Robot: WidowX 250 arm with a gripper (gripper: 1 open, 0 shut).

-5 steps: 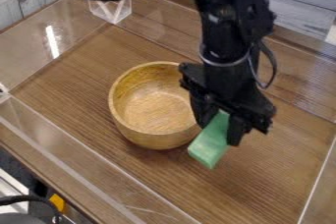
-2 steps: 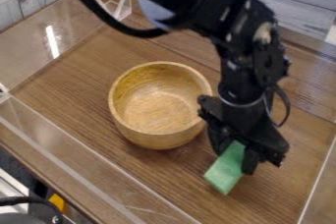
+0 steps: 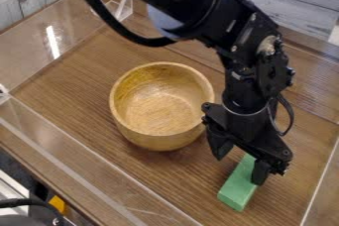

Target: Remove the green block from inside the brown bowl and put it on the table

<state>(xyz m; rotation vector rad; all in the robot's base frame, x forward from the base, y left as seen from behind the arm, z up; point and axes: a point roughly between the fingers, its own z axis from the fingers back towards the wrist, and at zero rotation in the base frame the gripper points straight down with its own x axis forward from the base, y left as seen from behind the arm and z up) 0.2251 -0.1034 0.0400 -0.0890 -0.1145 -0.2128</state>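
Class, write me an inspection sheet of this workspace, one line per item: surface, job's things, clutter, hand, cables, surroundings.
Surface: brown wood-grain table, streaked.
Job's things: green block lying on the table, outside the bowl, partly under the hand; wooden bowl upright, nothing seen inside.
Clutter: clear object near the far edge; no other loose items seen.
Hand: black, open, fingers around the near-side view of the block's upper end; exact contact cannot be told.
Cables: black cable looping beside the arm; another dark one at the lower left corner.
Surroundings: clear walls along the table's edges, pale panelling behind.
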